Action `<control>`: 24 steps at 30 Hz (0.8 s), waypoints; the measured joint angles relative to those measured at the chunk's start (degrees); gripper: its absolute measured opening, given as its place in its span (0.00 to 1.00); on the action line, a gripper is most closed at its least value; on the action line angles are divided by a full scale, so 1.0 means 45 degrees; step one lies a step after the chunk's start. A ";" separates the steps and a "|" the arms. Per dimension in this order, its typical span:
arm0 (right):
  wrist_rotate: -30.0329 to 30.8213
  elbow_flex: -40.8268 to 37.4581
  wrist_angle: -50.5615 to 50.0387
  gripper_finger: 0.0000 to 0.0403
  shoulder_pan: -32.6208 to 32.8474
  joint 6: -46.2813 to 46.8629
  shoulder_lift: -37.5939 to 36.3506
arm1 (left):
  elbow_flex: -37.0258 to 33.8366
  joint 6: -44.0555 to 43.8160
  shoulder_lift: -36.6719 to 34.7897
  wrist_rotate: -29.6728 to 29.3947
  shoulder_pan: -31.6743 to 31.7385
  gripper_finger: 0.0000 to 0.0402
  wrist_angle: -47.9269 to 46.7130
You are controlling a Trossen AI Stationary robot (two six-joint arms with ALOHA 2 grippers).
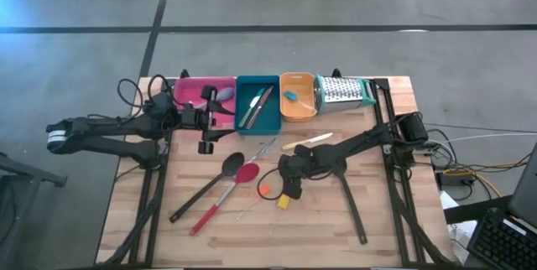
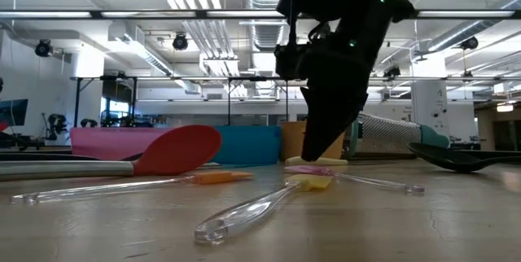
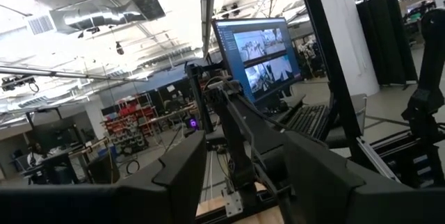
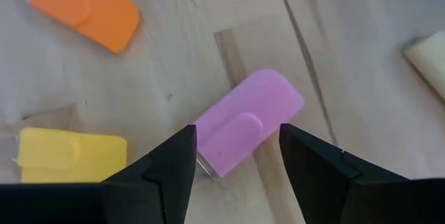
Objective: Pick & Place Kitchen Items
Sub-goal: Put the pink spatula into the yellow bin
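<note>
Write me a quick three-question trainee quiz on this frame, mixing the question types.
1. True or false: the right gripper is shut on the pink spatula head.
2. Which tray holds the thin knives? A) pink B) teal C) orange
3. Fill in: the red spoon lies beside the black ____.

Key: 1 false, its fingers stand open on either side of the head. 2 B, the teal tray. 3 spoon.
</note>
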 joint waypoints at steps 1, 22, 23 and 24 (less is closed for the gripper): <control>-0.0144 -0.0093 0.0204 0.50 -0.0026 0.0062 0.0000 | 0.0000 0.0000 0.0000 0.0000 0.0000 0.49 -0.0010; 0.0474 -0.0365 0.1162 0.48 -0.0055 -0.0160 0.1274 | -0.0002 0.0000 0.0000 0.0000 0.0000 0.49 -0.0287; 0.0462 -0.0369 0.1082 0.46 -0.0057 -0.0167 0.1165 | -0.0002 0.0000 0.0000 0.0000 0.0000 0.49 -0.0284; 0.0459 -0.0377 0.1050 0.44 -0.0066 -0.0162 0.1121 | -0.0005 0.0000 0.0000 0.0000 0.0000 0.49 -0.0282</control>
